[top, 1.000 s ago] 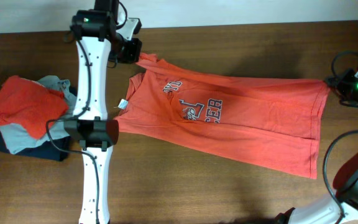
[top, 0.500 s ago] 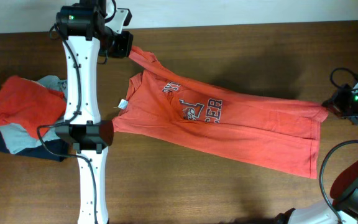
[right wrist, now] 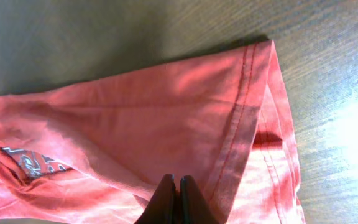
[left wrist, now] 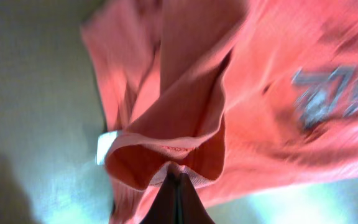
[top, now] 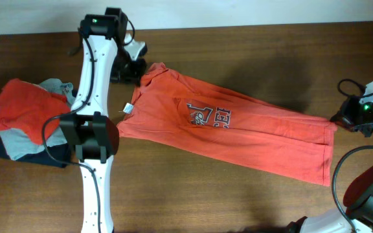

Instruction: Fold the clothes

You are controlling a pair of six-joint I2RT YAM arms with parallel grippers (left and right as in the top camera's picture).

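The clothes' large orange-red T-shirt lies stretched slantwise across the wooden table, collar end left, hem right. Its chest lettering is partly covered by a fold, and the white neck tag shows at the left. At the shirt's upper left corner my left gripper is shut on the fabric; the left wrist view shows the gripper pinching a ribbed edge of the shirt. My right gripper is shut on the hem corner, and the right wrist view shows the gripper clamped on the shirt beside the stitched hem.
A pile of smaller clothes sits at the table's left: an orange-red piece on top, grey-blue under it, navy at the bottom. The left arm's white links hang over the table between pile and shirt. The right arm's body fills the lower right corner.
My left gripper has swung down with the shirt's corner, folding the upper edge down over part of the lettering. My right gripper has drifted down and left with the hem.
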